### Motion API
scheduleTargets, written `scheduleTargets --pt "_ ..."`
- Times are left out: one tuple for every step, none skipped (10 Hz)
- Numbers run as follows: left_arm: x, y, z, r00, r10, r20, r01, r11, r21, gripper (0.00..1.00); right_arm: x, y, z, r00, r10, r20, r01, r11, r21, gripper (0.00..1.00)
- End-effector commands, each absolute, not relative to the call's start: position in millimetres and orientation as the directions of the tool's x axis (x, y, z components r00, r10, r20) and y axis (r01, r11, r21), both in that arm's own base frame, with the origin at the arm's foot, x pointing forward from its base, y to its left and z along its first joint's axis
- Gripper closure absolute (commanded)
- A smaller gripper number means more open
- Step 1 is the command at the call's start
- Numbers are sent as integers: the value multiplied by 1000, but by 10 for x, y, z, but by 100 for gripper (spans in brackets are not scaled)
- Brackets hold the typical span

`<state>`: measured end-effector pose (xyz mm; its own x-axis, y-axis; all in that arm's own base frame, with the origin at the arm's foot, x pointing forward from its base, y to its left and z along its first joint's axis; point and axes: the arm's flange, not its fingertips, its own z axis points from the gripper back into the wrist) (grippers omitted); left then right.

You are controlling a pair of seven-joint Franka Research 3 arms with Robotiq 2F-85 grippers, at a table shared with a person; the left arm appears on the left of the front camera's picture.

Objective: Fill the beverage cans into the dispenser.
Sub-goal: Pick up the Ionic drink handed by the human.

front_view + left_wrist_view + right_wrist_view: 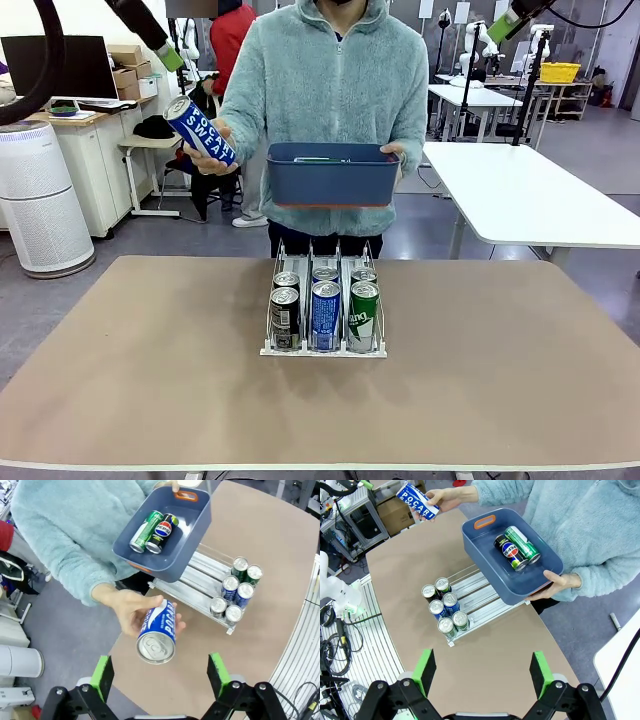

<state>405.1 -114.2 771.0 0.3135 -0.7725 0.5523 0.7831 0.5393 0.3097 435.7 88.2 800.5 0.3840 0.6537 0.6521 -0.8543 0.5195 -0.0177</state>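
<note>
Pincer [482, 672] spread wide; six cans [450, 600] stand in the dispenser [480, 589], seemingly touching.

Six cans racked, one Pocari Sweat can in hand, two cans in the bin.
White three-lane dispenser [323, 350] sits mid-frame in the front view, wire dividers, low clear front lip. Six cans stand upright bunched at its front end, two per lane: dark cans [285, 318] in the left lane, blue cans [326, 316] in the middle, green cans [364, 316] on the right, silver tops up. Blue-and-white Pocari Sweat can [200, 131] is upper left of the frame, tilted, held in the person's hand [214, 152]. Green can [146, 531] and black Pepsi can [163, 532] lie on their sides, side by side, in the dark blue bin [330, 180] held above the dispenser's far end.
</note>
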Motion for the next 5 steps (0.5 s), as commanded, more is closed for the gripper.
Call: scheduleTargets --pt "4010 -1135 7497 326 -758 565 757 567 324 0 4358 889 8010 391 650 651 -851 525 -13 0" --pt "4009 -1128 7454 333 -732 594 760 581 291 0 4358 889 8010 391 650 651 -851 525 -13 0" --pt "4062 -1130 7388 349 -709 612 750 603 272 0 4358 889 8010 391 650 651 -851 525 -13 0" --pt "4081 -1097 7347 359 -706 611 746 610 267 0 4358 889 8010 391 650 651 -851 525 -13 0" --pt "4076 -1093 7311 373 -699 610 717 635 288 0 4358 889 8010 391 650 651 -851 525 -13 0"
